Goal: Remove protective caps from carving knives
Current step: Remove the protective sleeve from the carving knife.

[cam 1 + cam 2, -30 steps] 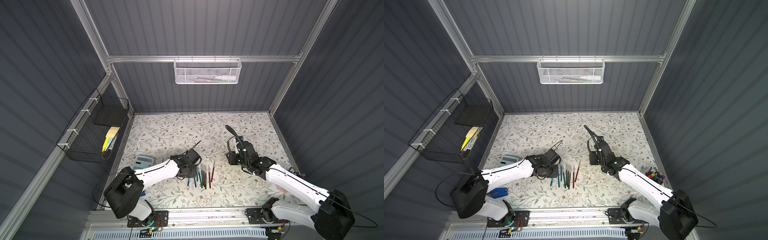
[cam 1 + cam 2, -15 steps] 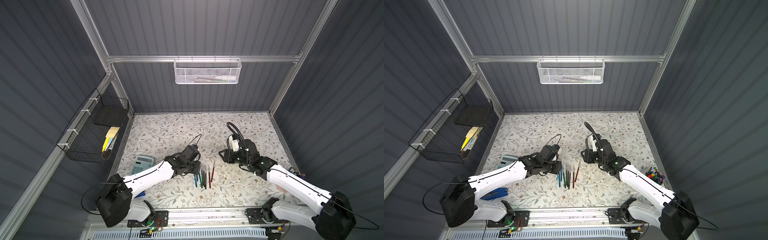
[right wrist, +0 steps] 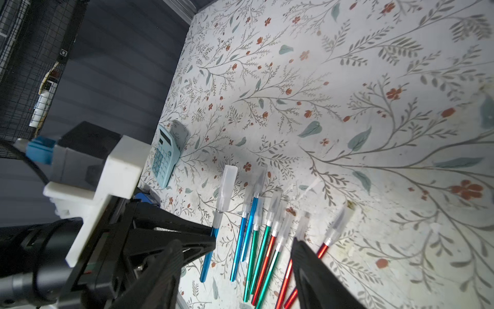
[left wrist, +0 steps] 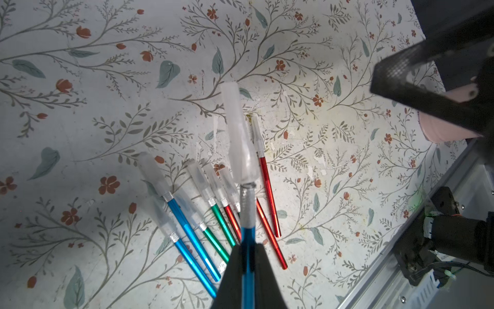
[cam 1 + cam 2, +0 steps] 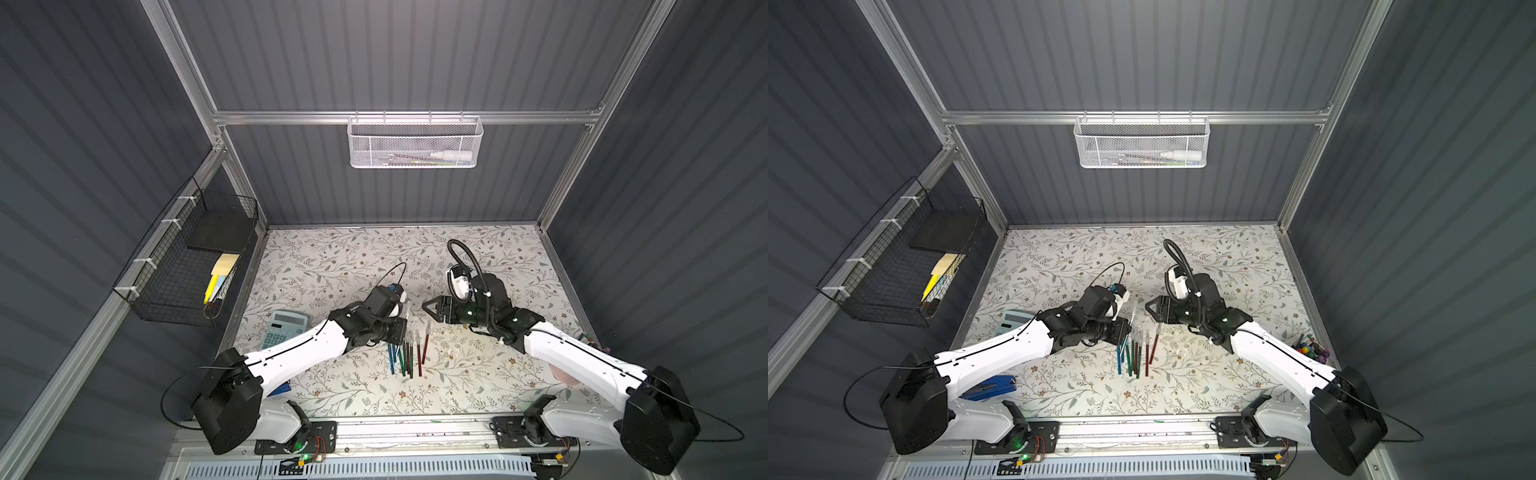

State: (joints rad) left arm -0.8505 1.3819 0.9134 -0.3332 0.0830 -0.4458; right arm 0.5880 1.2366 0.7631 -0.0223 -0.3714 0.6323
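Note:
My left gripper [image 4: 247, 258] is shut on the blue handle of one carving knife [image 4: 247, 227], held above the table. Its whitish protective cap [image 4: 238, 133] is still on and points away from the fingers. In both top views this knife [image 5: 407, 313] [image 5: 1132, 318] sticks out toward my right gripper [image 5: 429, 309] [image 5: 1151, 309]. That gripper stands open a short way from the cap, with nothing between its fingers [image 3: 171, 256]. Several other capped carving knives [image 5: 409, 355] [image 3: 264, 240], blue, green and red, lie side by side on the floral table.
A light blue calculator [image 5: 284, 328] lies at the table's left edge, and a blue stapler [image 5: 988, 386] lies near the front. Coloured markers [image 5: 1308, 349] sit at the right edge. A black wire basket [image 5: 195, 257] hangs on the left wall, a white mesh basket [image 5: 413, 143] on the back rail.
My left gripper has risen from the row with the blue knife and carried it toward the middle. The right gripper has swung toward it and opened wider.

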